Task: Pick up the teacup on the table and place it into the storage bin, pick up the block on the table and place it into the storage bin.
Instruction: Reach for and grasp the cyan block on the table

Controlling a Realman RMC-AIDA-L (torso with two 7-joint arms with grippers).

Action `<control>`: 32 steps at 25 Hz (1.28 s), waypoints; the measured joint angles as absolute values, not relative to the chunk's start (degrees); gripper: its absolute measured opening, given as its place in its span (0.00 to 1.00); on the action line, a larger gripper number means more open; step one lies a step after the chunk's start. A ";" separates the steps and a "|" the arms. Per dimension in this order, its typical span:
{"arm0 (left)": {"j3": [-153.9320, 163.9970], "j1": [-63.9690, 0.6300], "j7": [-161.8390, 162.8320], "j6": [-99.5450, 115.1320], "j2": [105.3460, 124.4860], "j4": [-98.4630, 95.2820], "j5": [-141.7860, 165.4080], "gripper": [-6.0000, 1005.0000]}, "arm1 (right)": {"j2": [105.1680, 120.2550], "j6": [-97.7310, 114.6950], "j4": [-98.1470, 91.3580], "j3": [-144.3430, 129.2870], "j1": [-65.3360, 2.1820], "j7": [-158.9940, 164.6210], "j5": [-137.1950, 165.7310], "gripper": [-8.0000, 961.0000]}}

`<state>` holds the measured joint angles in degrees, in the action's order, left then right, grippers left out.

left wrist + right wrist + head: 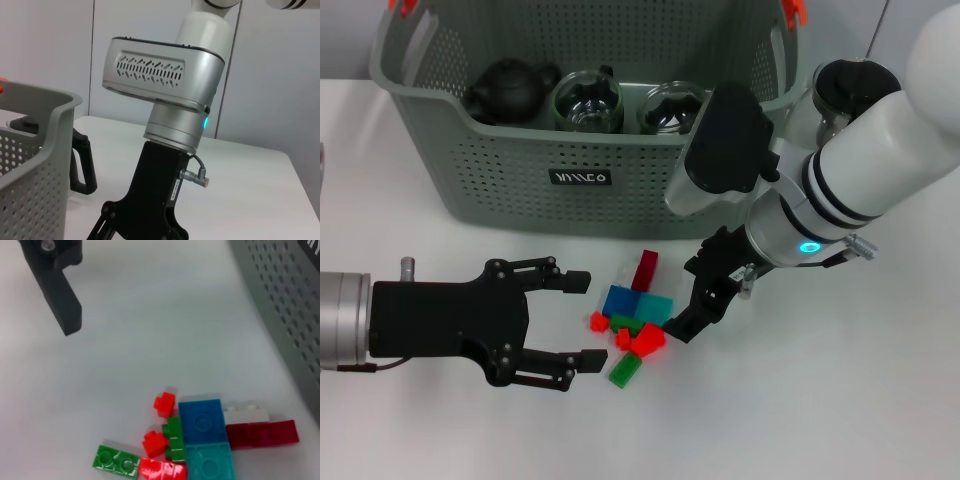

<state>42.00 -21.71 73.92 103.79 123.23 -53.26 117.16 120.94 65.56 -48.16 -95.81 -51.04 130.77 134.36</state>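
A loose cluster of small glossy plastic building blocks (632,325), in red, blue, teal and green, is seen on the smooth white table (840,400), just in front of the grey-green perforated plastic storage bin (570,180). The black right gripper (695,318) is lowered to the cluster's right edge, touching or nearly so, and is the nearer of the two; its jaws are parted wide. The black left gripper (582,320) is held level just left of the blocks, jaws spread wide and empty. A dark teapot (510,88) and glass cups (588,100) are seen inside the bin. The dark red brick's (262,434) long axis is pointed toward the bin
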 joint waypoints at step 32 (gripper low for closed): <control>42.37 -21.70 73.92 103.71 123.32 -53.26 117.16 0.87 | 121.03 60.75 -46.23 -100.15 -51.13 131.18 133.41 0.98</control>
<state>42.37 -21.70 73.92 103.71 123.32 -53.26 117.16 121.03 60.75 -46.23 -100.15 -51.13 131.18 133.42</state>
